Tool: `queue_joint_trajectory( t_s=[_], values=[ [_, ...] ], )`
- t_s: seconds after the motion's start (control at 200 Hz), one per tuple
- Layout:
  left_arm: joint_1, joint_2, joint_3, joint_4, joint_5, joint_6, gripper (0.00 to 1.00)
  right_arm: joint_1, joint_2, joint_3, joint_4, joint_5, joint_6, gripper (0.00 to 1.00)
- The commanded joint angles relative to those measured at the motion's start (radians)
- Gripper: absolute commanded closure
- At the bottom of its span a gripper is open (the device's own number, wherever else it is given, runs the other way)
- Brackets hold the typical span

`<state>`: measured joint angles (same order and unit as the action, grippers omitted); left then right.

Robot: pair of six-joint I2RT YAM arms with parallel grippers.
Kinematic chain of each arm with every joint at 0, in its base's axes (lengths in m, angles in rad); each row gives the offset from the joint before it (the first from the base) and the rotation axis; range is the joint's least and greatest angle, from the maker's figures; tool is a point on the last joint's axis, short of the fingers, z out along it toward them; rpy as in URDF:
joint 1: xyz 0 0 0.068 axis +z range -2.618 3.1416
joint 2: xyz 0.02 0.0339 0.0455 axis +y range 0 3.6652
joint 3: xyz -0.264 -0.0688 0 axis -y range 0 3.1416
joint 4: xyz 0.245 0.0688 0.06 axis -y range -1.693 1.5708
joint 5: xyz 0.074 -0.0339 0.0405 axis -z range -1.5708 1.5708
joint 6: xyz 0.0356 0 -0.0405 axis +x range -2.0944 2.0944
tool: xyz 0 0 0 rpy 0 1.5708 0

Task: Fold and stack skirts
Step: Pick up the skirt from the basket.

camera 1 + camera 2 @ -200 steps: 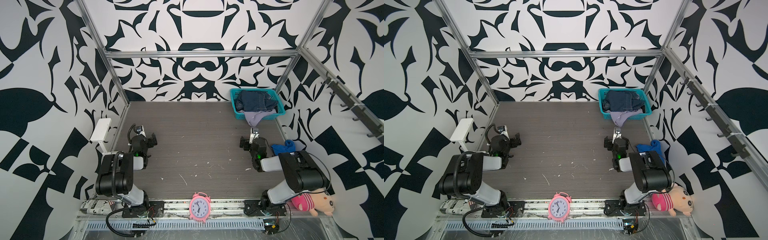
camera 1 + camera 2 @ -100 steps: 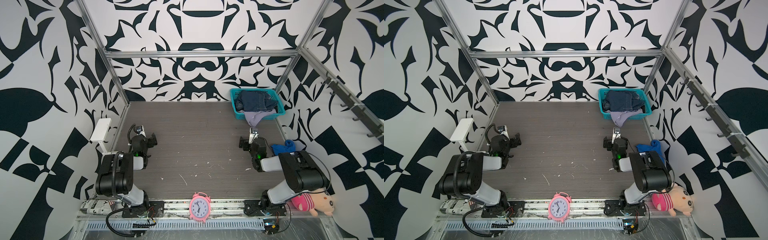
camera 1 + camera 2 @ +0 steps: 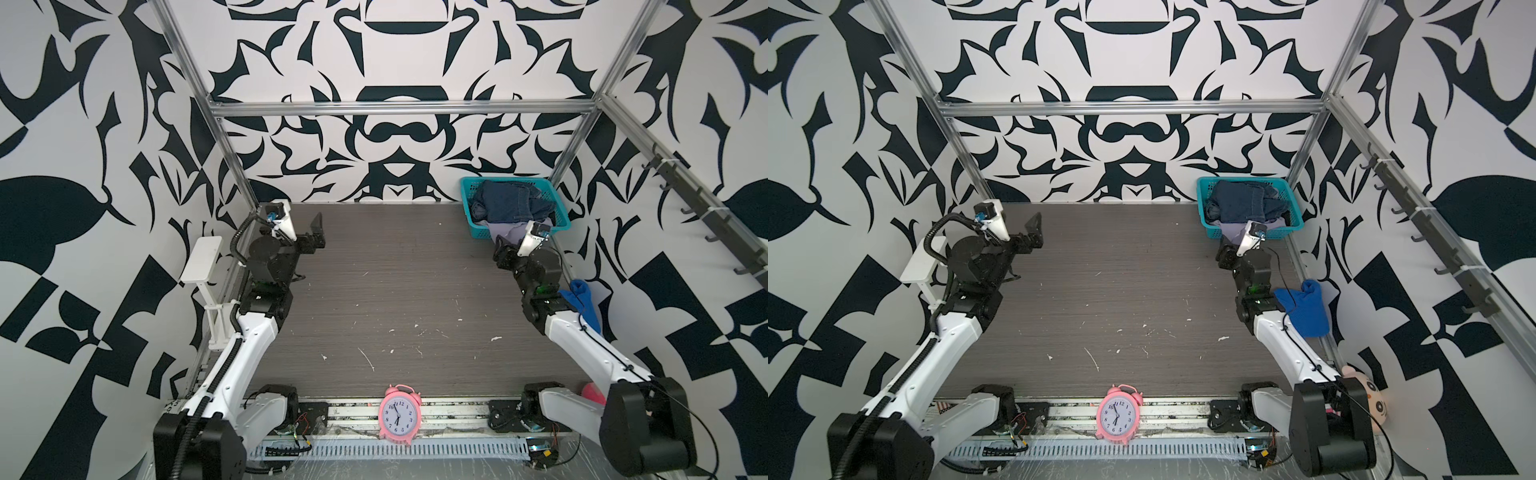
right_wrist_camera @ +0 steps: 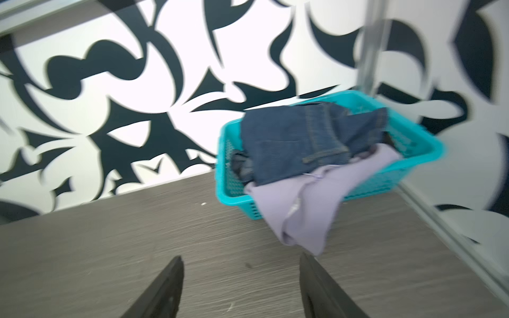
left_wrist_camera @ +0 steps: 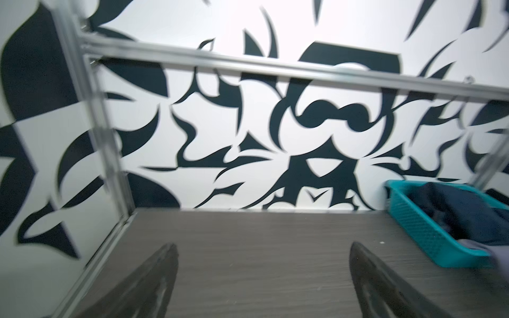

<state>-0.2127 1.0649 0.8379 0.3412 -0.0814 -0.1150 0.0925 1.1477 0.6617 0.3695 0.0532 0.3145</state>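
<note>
A teal basket (image 3: 467,195) (image 4: 228,192) stands at the table's back right corner. On top in it lies the dark blue denim skirt (image 3: 507,203) (image 4: 297,140). The lavender skirt (image 3: 509,230) (image 4: 303,214) hangs over the basket's front rim onto the table. A dark scrap (image 4: 241,165) beside the denim may be the black skirt; I cannot tell. My right gripper (image 3: 500,247) (image 4: 241,256) is open and empty just in front of the lavender hem. My left gripper (image 3: 316,232) (image 5: 263,245) is wide open and empty above the far left of the table.
A pink alarm clock (image 3: 398,419) stands at the front edge. A bright blue cloth (image 3: 584,299) lies beside the right arm, and a plush toy (image 3: 1370,392) sits at the front right. A white stand (image 3: 203,262) and metal frame posts line the left side.
Both grippers have lifted and moved toward the back wall. The right one is now close to the basket and the lavender hem.
</note>
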Motion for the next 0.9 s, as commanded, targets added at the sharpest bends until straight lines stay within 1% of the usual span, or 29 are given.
queue_joint_trajectory(
  t_s=[0.0, 0.07, 0.095, 0.15, 0.21, 0.275, 0.325, 0.36, 0.38, 0.405, 0.425, 0.53, 0.575, 0.615, 0.675, 0.765, 0.825, 0.895],
  values=[
    [-0.108, 0.105, 0.106, -0.165, -0.057, 0.005, 0.01, 0.012, 0.061, 0.169, -0.218, -0.11, 0.034, 0.33],
    [-0.185, 0.198, 0.222, -0.204, -0.074, 0.008, 0.01, 0.018, 0.122, 0.272, -0.275, -0.094, 0.011, 0.33],
    [-0.21, 0.262, 0.275, -0.224, -0.076, 0.007, 0.0, 0.019, 0.148, 0.312, -0.304, -0.076, 0.009, 0.33],
    [-0.26, 0.37, 0.402, -0.288, -0.081, 0.008, 0.01, 0.019, 0.219, 0.442, -0.388, -0.044, 0.006, 0.33],
    [-0.296, 0.493, 0.553, -0.362, -0.084, 0.004, 0.0, 0.016, 0.312, 0.599, -0.514, -0.014, -0.036, 0.32],
    [-0.318, 0.618, 0.695, -0.408, -0.063, -0.012, 0.0, 0.006, 0.413, 0.75, -0.622, 0.018, -0.06, 0.31],
    [-0.323, 0.708, 0.803, -0.442, -0.023, -0.037, 0.0, -0.026, 0.486, 0.855, -0.692, 0.004, -0.045, 0.29],
    [-0.325, 0.767, 0.874, -0.47, 0.001, -0.058, 0.01, -0.064, 0.53, 0.916, -0.726, -0.034, -0.02, 0.28],
    [-0.326, 0.8, 0.917, -0.488, 0.011, -0.064, 0.0, -0.086, 0.554, 0.946, -0.736, -0.059, -0.012, 0.26],
    [-0.327, 0.844, 0.975, -0.515, 0.025, -0.073, 0.01, -0.11, 0.583, 0.98, -0.753, -0.08, 0.004, 0.19],
    [-0.329, 0.875, 1.017, -0.539, 0.036, -0.08, 0.0, -0.126, 0.605, 1.014, -0.771, -0.086, 0.014, 0.16],
    [-0.343, 1.027, 1.217, -0.646, 0.087, -0.109, 0.0, -0.193, 0.729, 1.205, -0.922, -0.079, 0.002, 0.13],
    [-0.353, 1.075, 1.268, -0.66, 0.106, -0.108, 0.01, -0.215, 0.773, 1.242, -0.927, -0.066, -0.006, 0.12],
    [-0.364, 1.109, 1.305, -0.671, 0.118, -0.107, 0.0, -0.234, 0.82, 1.276, -0.921, -0.093, -0.014, 0.12],
    [-0.377, 1.152, 1.344, -0.681, 0.13, -0.105, 0.01, -0.254, 0.916, 1.397, -0.975, -0.142, -0.015, 0.09],
    [-0.388, 1.187, 1.366, -0.668, 0.142, -0.112, 0.01, -0.254, 1.047, 1.599, -1.108, -0.152, -0.036, 0.07],
    [-0.39, 1.2, 1.367, -0.655, 0.152, -0.121, 0.01, -0.251, 1.093, 1.662, -1.132, -0.174, -0.041, 0.07],
    [-0.392, 1.208, 1.365, -0.645, 0.158, -0.127, 0.01, -0.244, 1.123, 1.687, -1.124, -0.193, -0.056, 0.07]
  ],
)
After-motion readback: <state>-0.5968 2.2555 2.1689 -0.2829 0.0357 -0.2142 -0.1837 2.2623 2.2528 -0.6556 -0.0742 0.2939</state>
